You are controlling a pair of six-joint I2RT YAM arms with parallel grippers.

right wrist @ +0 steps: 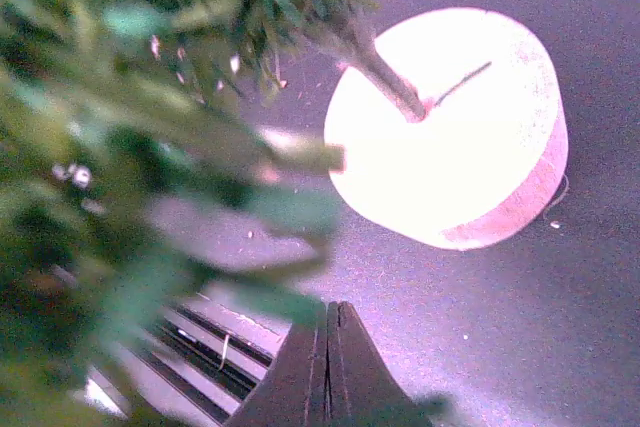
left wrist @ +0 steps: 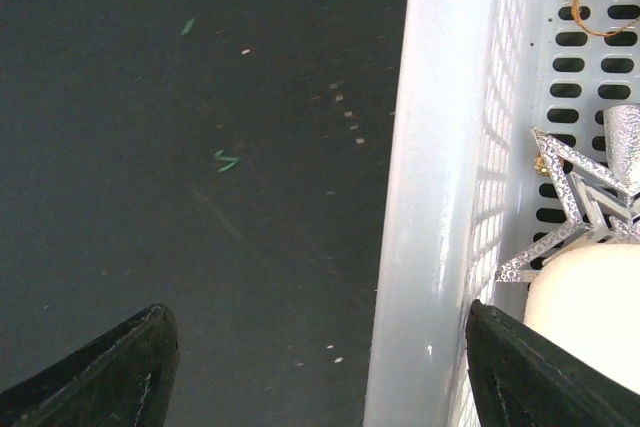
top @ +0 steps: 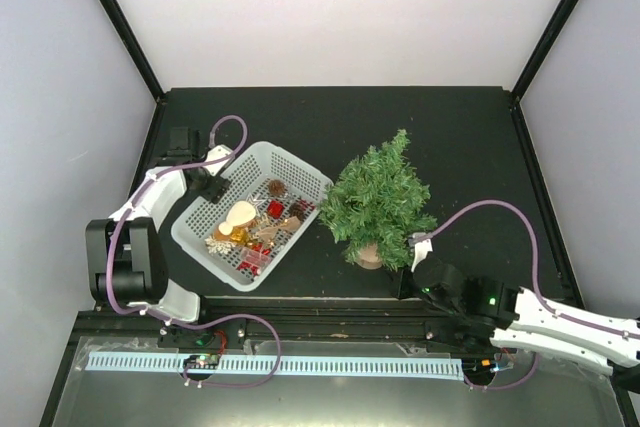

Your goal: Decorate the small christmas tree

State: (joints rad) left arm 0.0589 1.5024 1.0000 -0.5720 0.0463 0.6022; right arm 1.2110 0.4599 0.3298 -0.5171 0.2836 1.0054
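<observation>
The tree (top: 378, 197) stands upright just right of centre in the top view, on the black table (top: 300, 112). Its round wooden base (right wrist: 450, 127) fills the upper right of the right wrist view. No ornament can be made out on its branches from above, so the decorating looks to be at its first pick.

The basket (top: 300, 162) sits just left of the tree, centre-left in the top view, with ornaments (top: 255, 227) heaped inside. The left claw (top: 212, 185) hangs over the basket's upper-left wall. In its wrist view the two fingers stand wide apart and straddle that wall. One is at the lower left over bare table. The other is at the lower right inside the basket, just beside a cream ornament (left wrist: 590, 307) and a silver star (left wrist: 580, 207). Nothing is gripped between them.

The right claw (right wrist: 328, 307) is pressed fully shut and empty. It sits low over the table near the base, under the lower branches.

The step in hand appears to be fetching a decoration. As the jaws stand, closing would pinch the basket wall rather than an ornament. The next move likely calls for shifting the left claw rightward in its view until both fingers are inside, centring on the star or the cream ornament, then closing. Catching the wall could drag the basket.
</observation>
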